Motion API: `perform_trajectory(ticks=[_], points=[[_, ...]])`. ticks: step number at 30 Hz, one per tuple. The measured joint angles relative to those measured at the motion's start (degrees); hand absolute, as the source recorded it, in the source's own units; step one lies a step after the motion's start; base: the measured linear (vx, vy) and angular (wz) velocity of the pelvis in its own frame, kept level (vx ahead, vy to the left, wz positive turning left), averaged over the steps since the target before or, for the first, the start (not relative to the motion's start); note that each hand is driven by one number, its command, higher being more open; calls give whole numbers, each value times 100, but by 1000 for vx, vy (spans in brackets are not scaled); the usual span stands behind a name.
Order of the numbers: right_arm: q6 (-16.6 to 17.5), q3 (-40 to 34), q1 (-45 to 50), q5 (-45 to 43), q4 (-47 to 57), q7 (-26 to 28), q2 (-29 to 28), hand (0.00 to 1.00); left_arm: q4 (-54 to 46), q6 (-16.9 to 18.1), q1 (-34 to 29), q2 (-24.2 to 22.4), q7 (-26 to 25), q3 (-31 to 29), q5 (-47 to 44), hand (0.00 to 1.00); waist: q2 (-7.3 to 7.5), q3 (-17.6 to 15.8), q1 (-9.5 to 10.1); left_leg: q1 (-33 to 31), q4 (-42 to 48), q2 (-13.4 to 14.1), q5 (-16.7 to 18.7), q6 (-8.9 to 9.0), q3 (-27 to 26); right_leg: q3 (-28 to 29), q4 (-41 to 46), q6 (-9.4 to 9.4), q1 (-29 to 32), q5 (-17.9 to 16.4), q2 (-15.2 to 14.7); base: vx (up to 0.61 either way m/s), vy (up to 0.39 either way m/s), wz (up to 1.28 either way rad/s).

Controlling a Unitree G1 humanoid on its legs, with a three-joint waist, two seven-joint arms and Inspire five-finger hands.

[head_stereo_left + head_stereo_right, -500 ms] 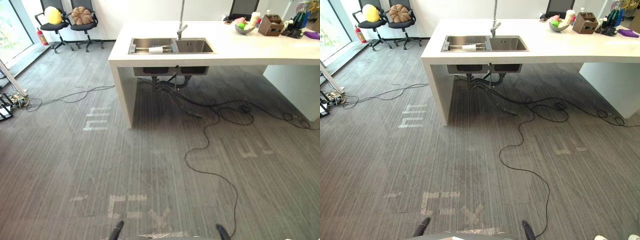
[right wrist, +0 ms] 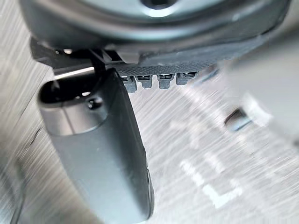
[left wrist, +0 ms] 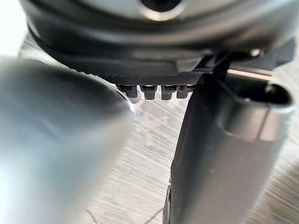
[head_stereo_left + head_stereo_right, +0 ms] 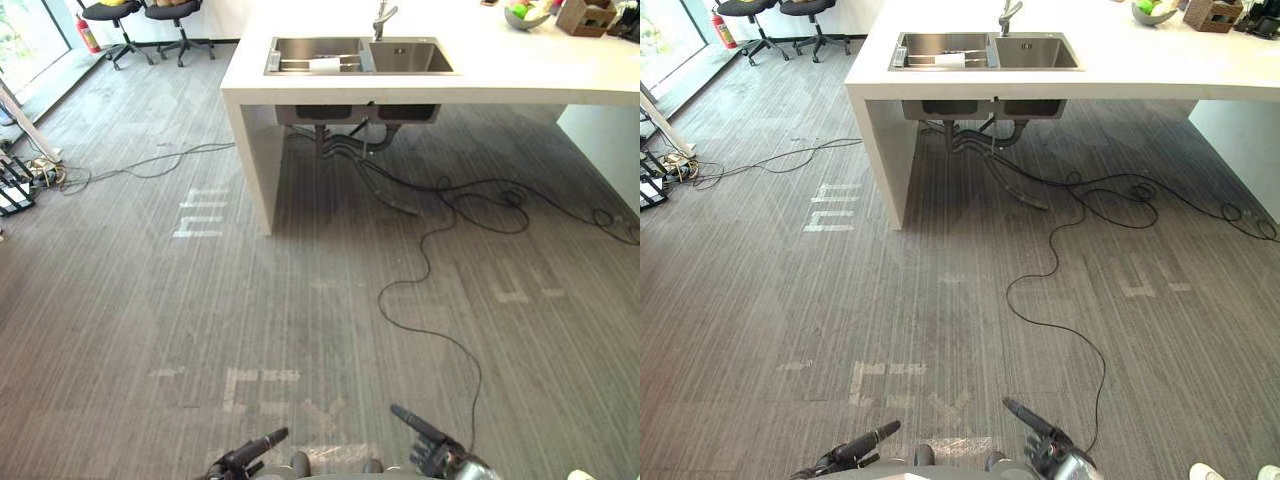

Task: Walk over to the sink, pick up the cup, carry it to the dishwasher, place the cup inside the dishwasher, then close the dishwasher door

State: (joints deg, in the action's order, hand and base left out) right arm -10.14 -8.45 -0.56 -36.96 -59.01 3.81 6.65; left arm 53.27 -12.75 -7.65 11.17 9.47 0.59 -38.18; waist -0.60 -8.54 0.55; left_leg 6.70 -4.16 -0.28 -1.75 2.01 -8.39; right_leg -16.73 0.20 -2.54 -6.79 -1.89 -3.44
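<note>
Both hands hang low over the floor, the left hand (image 4: 255, 447) and right hand (image 4: 420, 428) with fingers straight and empty. Grey floor (image 4: 300, 300) with pale tape marks (image 4: 260, 388) lies ahead. Beyond stands the white counter (image 4: 520, 72), and the cup (image 4: 324, 64) lies in the sink's (image 4: 410, 56) left basin. Compared with half a second ago, the view has shifted and more of both hands shows.

white thing (image 4: 325, 63): lying in the sink (image 4: 410, 58), too small to be called a cup tbh
faucet (image 4: 383, 18): top cropped off
chairs (image 4: 118, 12): backs cut away
left hand (image 4: 245, 458), right hand (image 4: 445, 460): clipped by the bottom edge
</note>
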Motion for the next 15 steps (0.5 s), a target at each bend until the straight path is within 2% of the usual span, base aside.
perform_trajectory(ticks=[6,15], points=[[75,53,34,277,49,-7,-123,100,-174,364,56,-251,-708,96,739,100,4,-41,10,41,-82,-38,-57,-51,45,-100,-35,2,-51,1,-31,-30,-1,6],[224,-33,168,740,-95,13,-143,100,-80,693,136,-420,-949,76,1460,100,19,-110,-7,193,-113,-50,-57,-51,7,-137,-76,3,-234,1,-43,-34,-2,2]])
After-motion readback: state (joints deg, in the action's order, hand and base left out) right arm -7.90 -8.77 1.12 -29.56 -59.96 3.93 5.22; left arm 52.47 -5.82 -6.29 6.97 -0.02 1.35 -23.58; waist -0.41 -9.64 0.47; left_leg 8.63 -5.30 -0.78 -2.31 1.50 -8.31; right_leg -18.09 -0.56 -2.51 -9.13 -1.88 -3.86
